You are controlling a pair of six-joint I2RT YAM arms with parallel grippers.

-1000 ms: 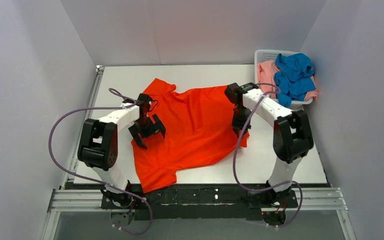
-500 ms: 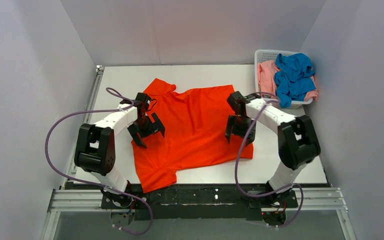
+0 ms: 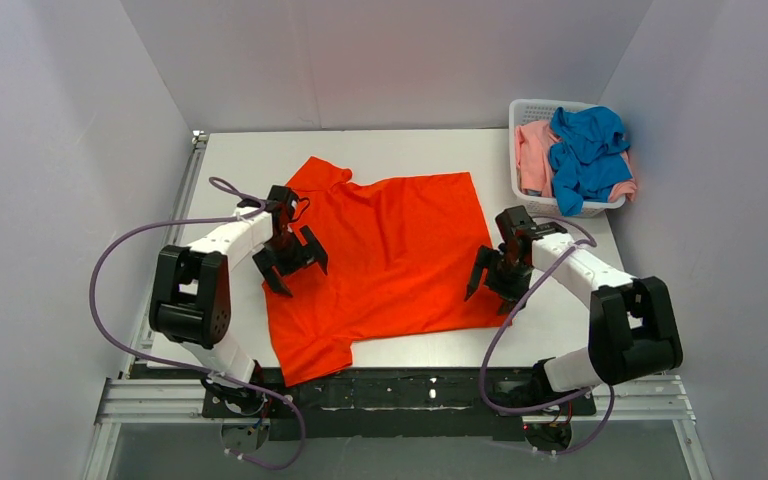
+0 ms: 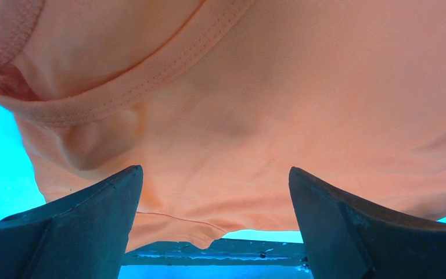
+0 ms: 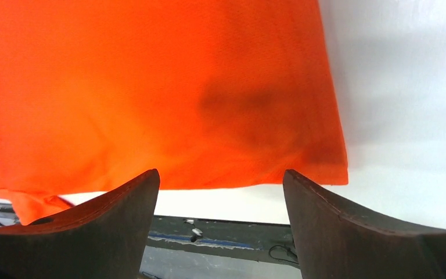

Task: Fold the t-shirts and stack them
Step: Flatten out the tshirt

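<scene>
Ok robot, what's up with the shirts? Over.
Left tool open, right tool open. Orange shirt spread on table. Blue shirt, pink shirt in basket. Nothing blocking.

The orange-red t-shirt [image 3: 385,255] covers the middle of the white table [image 3: 250,160], leaving bare strips along its far edge, left side and right side, while the white basket [image 3: 528,104], heaped with a blue t-shirt [image 3: 585,150] and a pink t-shirt [image 3: 532,150], blocks the far right corner, and walls [image 3: 390,60] close three sides.

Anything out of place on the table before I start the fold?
Yes: the orange-red t-shirt lies flat but askew, and its near sleeve spills past the front edge of the table onto the black rail. The blue t-shirt hangs over the basket rim.
</scene>
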